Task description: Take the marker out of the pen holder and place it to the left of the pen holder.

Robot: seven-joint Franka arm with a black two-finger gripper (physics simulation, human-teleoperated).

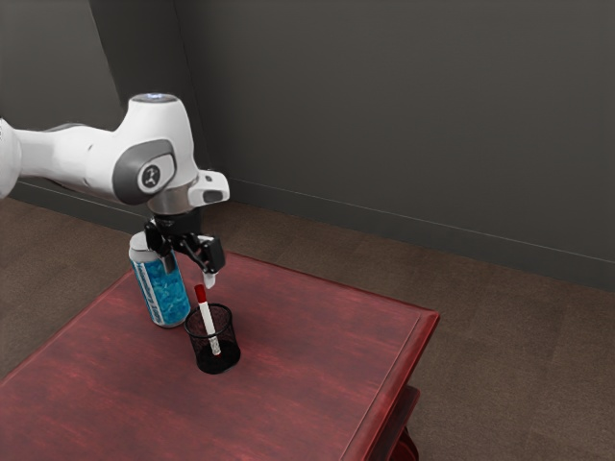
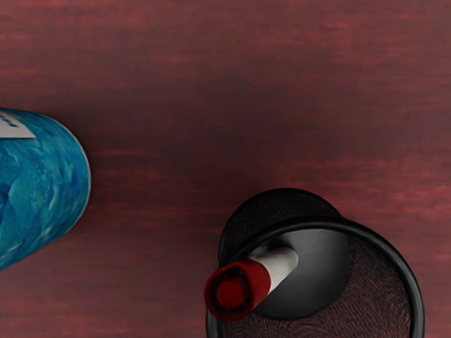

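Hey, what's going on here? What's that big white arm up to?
A robot arm is working at a red table, where its job is to take the marker out of the pen holder and set it down to the left. Right now its open gripper is above the tabletop near the marker, holding nothing. The marker leans in the mesh holder, red cap up, and a blue can stands nearby.

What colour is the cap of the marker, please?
The marker's cap is dark red; it shows best in the wrist view.
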